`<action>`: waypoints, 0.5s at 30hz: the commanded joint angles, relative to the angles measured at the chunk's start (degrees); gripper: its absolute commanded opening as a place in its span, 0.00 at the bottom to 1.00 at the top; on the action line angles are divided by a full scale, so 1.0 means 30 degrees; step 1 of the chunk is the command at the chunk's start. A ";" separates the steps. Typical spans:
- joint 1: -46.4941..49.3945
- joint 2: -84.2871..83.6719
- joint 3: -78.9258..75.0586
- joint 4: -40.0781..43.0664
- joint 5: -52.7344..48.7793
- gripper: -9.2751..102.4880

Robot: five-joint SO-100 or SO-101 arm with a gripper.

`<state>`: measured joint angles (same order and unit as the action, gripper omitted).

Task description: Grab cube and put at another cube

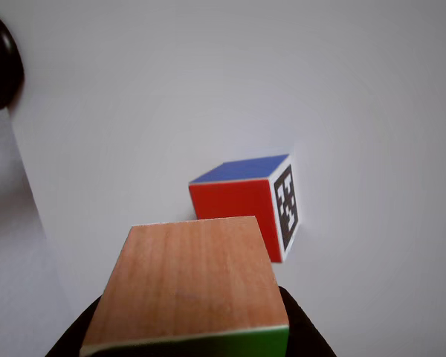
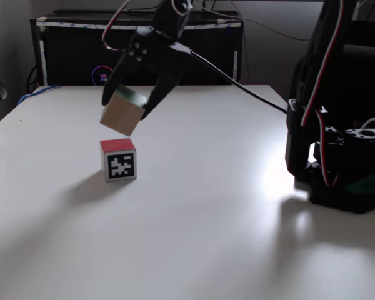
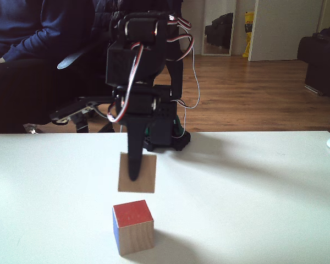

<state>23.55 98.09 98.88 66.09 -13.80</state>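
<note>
The other view rides close on the hand [image 1: 186,327], looking down at the table [image 1: 357,89]. One fixed view faces the table [image 2: 206,219] from its near edge; another sits low, opposite the arm. Both share the red-topped cube [image 2: 119,160] [image 3: 133,226].

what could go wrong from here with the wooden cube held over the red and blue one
1. The wooden cube hangs tilted in the gripper above the marker cube, so it may land on an edge and tumble off.
2. In a fixed view it sits slightly off-centre over the marker cube; released there, it might overhang and slide off.
3. Descending further could knock the marker cube across the white table.
</note>
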 commanded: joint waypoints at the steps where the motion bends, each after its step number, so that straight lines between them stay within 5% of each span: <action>1: 0.0088 -0.0439 -0.0645 -0.0410 0.0000 0.23; 15: -0.0322 -0.3604 -0.3867 0.1348 0.0439 0.25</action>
<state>23.73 86.92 90.18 69.43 -12.74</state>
